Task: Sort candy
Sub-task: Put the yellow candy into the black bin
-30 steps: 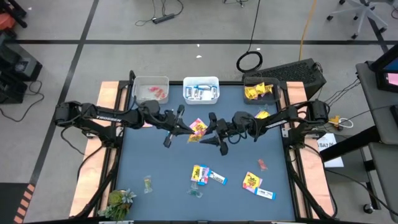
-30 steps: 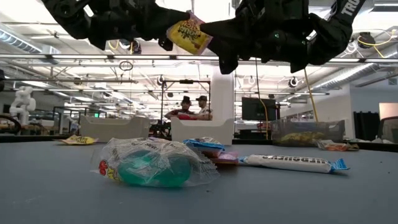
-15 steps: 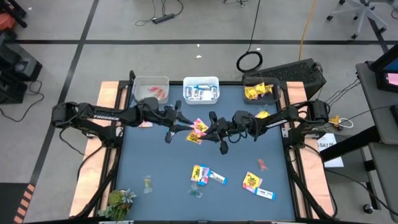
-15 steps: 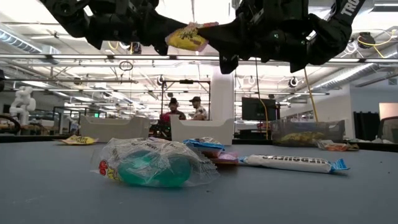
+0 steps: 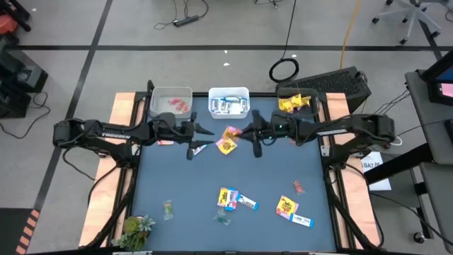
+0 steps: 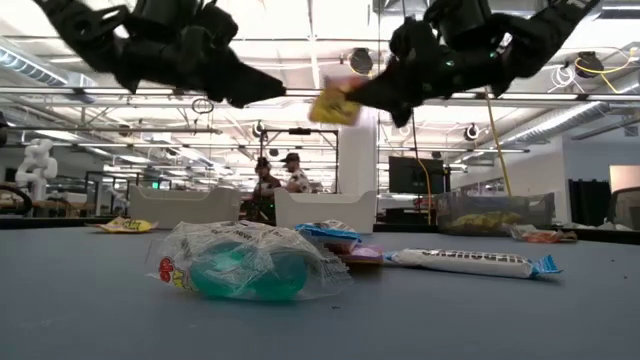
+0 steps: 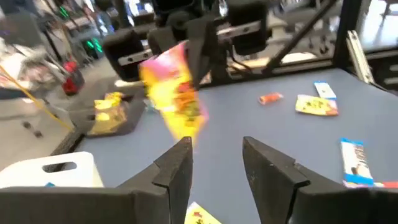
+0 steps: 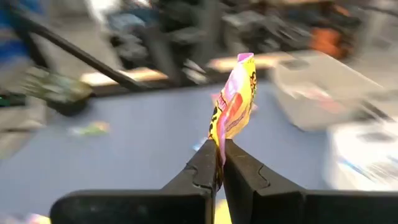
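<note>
Right gripper (image 8: 219,163) is pinched tight on the lower edge of a yellow packet (image 8: 234,102) with red and pink print, carrying it high over the middle of the blue table (image 5: 177,188); the packet (image 5: 228,139) hangs free, flapping sideways off the fingertips; left gripper (image 7: 214,163) sits just beside it, fingers spread and holding nothing, its tips a short gap away from the packet (image 7: 174,96).

Outward from there: three bins line the far edge; the clear bin (image 5: 170,103) with red pieces, the white bin (image 5: 228,102) with blue-and-white bars, and the dark bin (image 5: 297,103) of yellow packets, which looks like this one's home; more candy waits near the front, a clear-wrapped green sweet (image 6: 245,265) and a blue-and-white bar (image 6: 470,262) among it.

Risks, as I judge them: the hold is on a thin wrapper edge only, so a quick swing toward the dark bin could shake the packet loose; the two arms are close, so a turn could knock the fingers together; a release off-centre could land it on the rim or in the white bin.
</note>
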Tool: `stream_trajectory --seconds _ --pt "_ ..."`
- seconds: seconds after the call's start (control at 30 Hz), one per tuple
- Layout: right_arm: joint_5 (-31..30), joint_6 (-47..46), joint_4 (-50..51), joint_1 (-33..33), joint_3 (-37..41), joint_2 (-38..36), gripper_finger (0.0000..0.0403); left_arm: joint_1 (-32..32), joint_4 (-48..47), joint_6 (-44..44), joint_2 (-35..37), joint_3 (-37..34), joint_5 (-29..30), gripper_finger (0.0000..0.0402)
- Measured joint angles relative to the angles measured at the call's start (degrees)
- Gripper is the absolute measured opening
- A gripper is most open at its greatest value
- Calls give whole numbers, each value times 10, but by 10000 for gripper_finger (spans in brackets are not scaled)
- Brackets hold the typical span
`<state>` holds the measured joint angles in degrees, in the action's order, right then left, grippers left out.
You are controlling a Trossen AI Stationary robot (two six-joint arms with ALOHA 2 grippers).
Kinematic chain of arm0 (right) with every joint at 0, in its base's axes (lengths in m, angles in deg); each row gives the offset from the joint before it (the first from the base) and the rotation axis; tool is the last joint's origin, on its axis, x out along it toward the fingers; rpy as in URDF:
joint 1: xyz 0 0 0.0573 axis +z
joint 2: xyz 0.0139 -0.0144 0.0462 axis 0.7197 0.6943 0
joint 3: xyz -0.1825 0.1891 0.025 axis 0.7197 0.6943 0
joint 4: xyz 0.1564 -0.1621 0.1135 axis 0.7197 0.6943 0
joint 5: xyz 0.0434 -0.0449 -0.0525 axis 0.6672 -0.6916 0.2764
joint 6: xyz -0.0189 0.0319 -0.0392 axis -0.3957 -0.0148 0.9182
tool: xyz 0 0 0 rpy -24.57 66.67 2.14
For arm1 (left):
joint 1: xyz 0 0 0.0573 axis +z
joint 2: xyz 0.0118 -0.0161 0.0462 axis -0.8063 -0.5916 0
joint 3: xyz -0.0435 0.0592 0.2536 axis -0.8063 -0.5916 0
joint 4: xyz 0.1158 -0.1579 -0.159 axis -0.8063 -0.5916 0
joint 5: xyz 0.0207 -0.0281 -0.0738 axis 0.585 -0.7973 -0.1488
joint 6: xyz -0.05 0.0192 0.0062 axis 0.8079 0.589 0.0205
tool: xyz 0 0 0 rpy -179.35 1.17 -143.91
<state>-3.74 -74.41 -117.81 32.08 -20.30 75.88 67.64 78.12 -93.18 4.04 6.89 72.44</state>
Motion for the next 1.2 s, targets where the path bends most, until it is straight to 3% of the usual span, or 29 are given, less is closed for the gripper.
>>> stream_trajectory --seconds 0.13,0.3,0.43,0.53,0.7,0.9,1.03,1.2 --pt "-96 18 159 -28 0 -86 14 1 85 15 0 -47 6 148" --pt "-264 15 334 -65 0 -182 2 3 91 29 0 -59 9 148" --pt "-378 -45 446 -118 0 -222 1 2 96 31 0 -59 9 148" --pt "-422 -104 506 -169 0 -223 1 2 102 31 0 -59 9 148" --pt "-422 -159 531 -261 0 -191 0 2 101 31 0 -59 9 148" --pt "-325 -173 467 -352 0 -123 0 2 100 31 0 -59 8 148" --pt "-269 -176 430 -392 0 -69 0 2 98 34 0 -59 8 148" --pt "-253 -173 411 -412 0 -15 4 1 92 46 -1 -59 -11 148"
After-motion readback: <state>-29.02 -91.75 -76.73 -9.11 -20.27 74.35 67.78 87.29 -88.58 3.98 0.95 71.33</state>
